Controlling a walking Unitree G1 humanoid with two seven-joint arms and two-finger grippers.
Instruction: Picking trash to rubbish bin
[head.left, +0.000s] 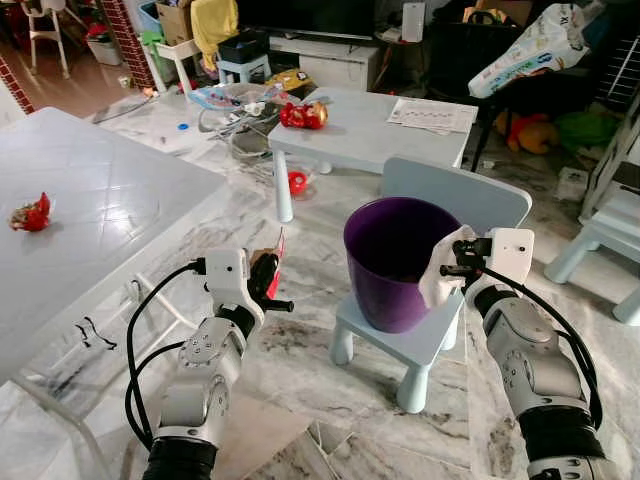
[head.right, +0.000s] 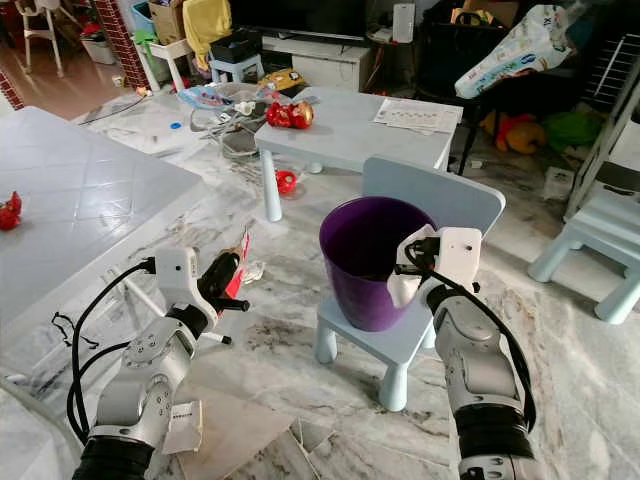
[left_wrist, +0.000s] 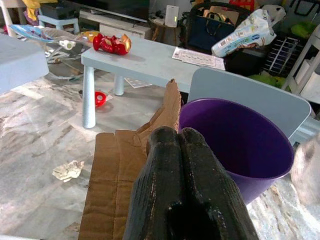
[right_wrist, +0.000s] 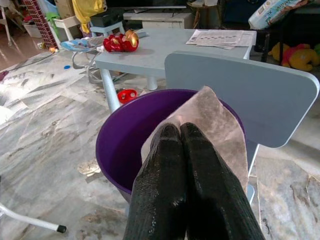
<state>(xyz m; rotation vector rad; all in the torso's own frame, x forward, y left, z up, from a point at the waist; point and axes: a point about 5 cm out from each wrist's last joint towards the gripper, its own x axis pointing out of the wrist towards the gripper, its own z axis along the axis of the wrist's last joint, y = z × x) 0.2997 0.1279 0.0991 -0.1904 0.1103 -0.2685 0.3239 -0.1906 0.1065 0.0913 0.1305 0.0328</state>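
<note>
Bin (head.left: 395, 262) — one, purple, on small blue chair (head.left: 440, 335). Right gripper (right_wrist: 186, 131) clamped on one white tissue (right_wrist: 215, 120) at bin rim; left gripper (left_wrist: 178, 137) clamped on one cardboard piece (left_wrist: 117, 180), beside bin.

We see a smooth purple plastic bin (head.left: 395, 262) on a matt pale-blue plastic chair (head.left: 455, 205). The floor (head.left: 300, 330) is glossy veined marble. The left gripper (left_wrist: 182, 192) pinches rough brown cardboard (left_wrist: 115, 180); the right gripper (right_wrist: 186, 180) pinches soft, creased tissue paper (right_wrist: 220, 125).
</note>
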